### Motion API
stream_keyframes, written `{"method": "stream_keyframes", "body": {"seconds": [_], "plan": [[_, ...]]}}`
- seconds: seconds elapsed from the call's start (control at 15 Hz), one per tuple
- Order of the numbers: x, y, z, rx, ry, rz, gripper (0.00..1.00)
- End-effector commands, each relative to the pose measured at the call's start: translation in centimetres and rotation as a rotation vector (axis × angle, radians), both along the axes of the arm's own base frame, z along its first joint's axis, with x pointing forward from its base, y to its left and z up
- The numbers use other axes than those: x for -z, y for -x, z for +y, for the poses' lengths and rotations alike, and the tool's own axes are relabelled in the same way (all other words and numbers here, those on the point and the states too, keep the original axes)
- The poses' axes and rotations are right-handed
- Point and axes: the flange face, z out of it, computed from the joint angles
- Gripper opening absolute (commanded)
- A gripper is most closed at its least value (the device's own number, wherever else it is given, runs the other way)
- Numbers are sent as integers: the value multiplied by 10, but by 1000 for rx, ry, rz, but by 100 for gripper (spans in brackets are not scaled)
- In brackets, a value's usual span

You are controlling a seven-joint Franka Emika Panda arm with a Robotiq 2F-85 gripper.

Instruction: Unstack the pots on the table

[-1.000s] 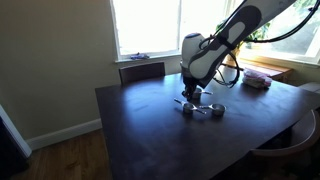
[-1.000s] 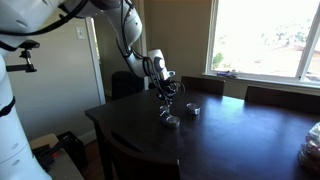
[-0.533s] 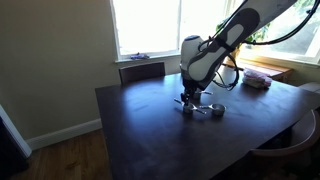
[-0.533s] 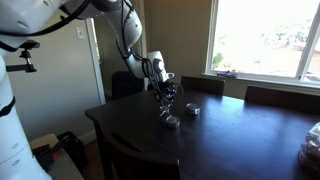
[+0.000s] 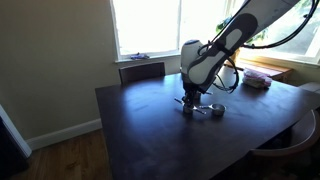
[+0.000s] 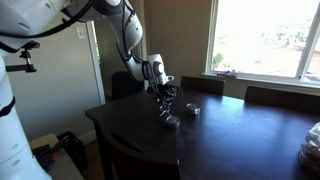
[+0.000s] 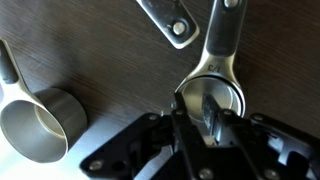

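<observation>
In the wrist view a small grey metal pot lies under my gripper, its handle pointing up the frame. One finger stands inside the pot and the other at its left rim, with the jaws partly open around the pot's wall. A second pot sits to the left, and a third pot's handle lies at the top. In both exterior views the gripper is down at the pots on the dark brown table.
A clear plastic bag of pinkish things lies near the window side of the table. Chairs stand along the table's edges. The arm's cables hang beside the wrist.
The gripper has come down slightly onto the pot. The other pots have not moved.
</observation>
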Motion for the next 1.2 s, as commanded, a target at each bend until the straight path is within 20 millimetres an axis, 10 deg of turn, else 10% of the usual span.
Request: {"method": "stream_keyframes", "body": {"seconds": [0.0,0.27,0.33,0.93,1.13], "plan": [[-1,-2,-4,7,-7,24,14],[-2,-3,-6,10,-7,23,18],[-3,-2,-6,7,-6,22,40],[-10,-2,-15,1,4,3,93],[-9,-5,-16,19,-2,8,97]]}}
